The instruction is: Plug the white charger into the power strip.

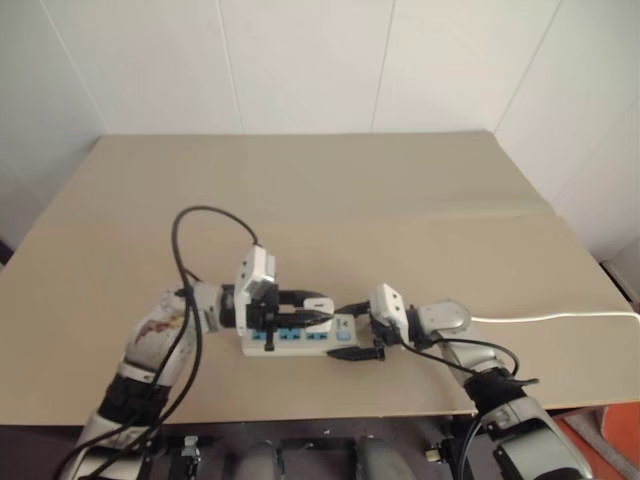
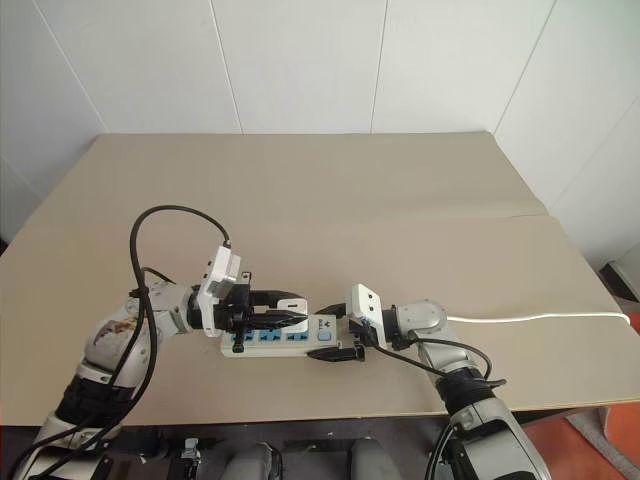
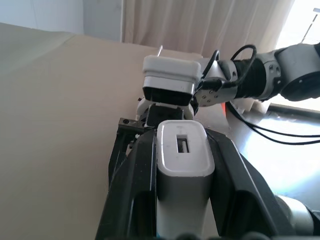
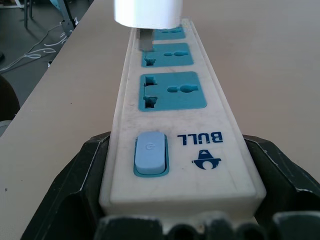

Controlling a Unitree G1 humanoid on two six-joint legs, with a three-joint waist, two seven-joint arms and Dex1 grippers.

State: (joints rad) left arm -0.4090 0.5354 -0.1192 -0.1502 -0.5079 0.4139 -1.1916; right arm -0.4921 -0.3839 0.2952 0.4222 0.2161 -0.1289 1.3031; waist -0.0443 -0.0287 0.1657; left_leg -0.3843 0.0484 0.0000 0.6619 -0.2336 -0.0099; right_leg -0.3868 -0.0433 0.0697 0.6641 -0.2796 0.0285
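Observation:
The power strip (image 4: 172, 95) lies on the tan table near its front edge, its blue sockets facing up and its switch (image 4: 150, 152) at the end toward my right arm. My right gripper (image 1: 352, 332) straddles that switch end, one black finger on each long side. My left gripper (image 1: 322, 308) is shut on the white charger (image 3: 182, 150) and reaches level over the strip (image 1: 296, 341) from the left. In the right wrist view the charger (image 4: 147, 11) hangs just above the middle socket, its metal prong at the slot.
A thin white cord (image 1: 555, 318) runs from beside my right wrist across the table (image 1: 400, 200) to its right edge. The table's front edge (image 1: 300, 412) is close in front of the strip. White walls stand beyond the far edge.

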